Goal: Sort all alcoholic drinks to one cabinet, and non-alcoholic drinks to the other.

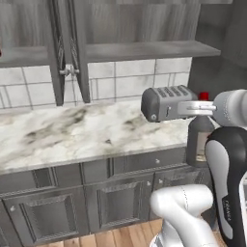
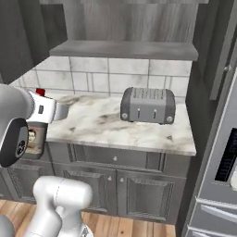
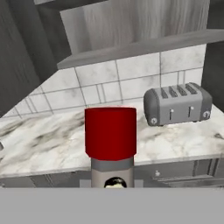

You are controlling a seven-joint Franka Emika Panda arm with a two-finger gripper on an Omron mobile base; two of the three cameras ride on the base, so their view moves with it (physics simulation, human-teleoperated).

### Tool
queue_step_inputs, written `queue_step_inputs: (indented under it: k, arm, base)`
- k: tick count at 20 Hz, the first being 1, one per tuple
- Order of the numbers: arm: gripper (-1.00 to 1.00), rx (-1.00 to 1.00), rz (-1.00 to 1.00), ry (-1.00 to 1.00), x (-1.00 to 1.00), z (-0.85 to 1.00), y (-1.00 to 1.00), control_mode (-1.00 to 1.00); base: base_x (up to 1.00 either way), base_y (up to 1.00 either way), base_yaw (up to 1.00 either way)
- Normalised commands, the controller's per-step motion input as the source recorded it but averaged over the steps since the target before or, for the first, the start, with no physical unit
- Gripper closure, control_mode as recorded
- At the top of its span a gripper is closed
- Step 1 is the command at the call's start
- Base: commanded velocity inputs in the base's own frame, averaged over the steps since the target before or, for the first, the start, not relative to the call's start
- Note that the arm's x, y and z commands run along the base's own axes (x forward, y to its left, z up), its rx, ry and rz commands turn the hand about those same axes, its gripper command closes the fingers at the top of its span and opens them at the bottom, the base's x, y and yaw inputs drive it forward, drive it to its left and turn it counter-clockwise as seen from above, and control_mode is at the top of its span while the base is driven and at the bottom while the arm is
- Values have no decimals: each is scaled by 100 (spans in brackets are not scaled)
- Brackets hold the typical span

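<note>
One squat dark bottle (image 1: 198, 140) with a red cap (image 3: 110, 132) sits centre-bottom in the hand view, pinched by the gripper (image 1: 205, 110), at the right of the left base view, beside the toaster (image 2: 148, 105) on the marble counter (image 1: 72, 132).

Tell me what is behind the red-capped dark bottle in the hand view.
Behind the red-capped dark bottle lie the marble counter, the toaster off to one side, and the tiled wall. The stretch of counter directly behind the cap is bare.
</note>
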Motion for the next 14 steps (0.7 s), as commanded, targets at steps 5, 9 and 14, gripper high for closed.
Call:
queue_step_inputs:
  k: [5,9,14]
  arm:
    - [100,0,0,0,0,0,0,100]
    - [100,0,0,0,0,0,0,100]
    - [100,0,0,0,0,0,0,100]
  base:
    - [58,-55,0]
    - [66,-32,0]
    - [66,-30,0]
